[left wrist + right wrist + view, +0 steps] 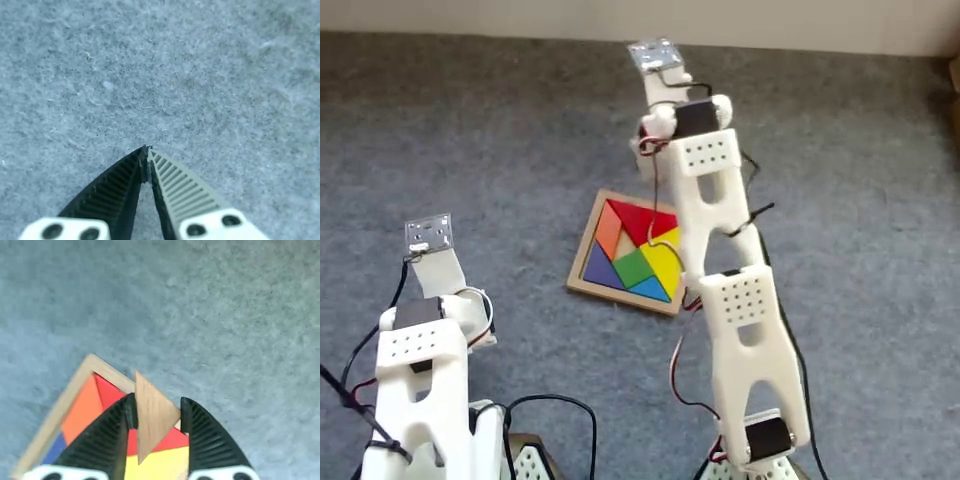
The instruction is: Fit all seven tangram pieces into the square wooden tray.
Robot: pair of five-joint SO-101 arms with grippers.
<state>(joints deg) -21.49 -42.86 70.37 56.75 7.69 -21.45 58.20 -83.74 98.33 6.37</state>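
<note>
Over on the left side of the grey, felt-covered worktop (520, 150), the left arm (420, 350) stands low near the front edge. Its left hand (147, 152) is pressed together, the ribbed fingers (180, 187) meeting at the tips over bare grey cloth, with nothing between them. Near the middle of the worktop, well apart from that arm, lies the square tray (584, 245), turned at a slant. Coloured pieces sit flat inside it: an orange piece (609, 236) and a red piece (642, 218) toward the far side, a green piece (636, 266) in the middle, a yellow piece (666, 260) on the right, a dark blue piece (600, 272) and a light blue piece (651, 288) along the near edge. Just to the right, the right arm (730, 310) stretches up past the tray's right side. The right hand (157, 407) pinches a plain wooden triangle (152, 415) between its two black fingers (107, 432), held over the tray's corner above the red and yellow pieces. Whether the triangle touches the tray cannot be told.
</note>
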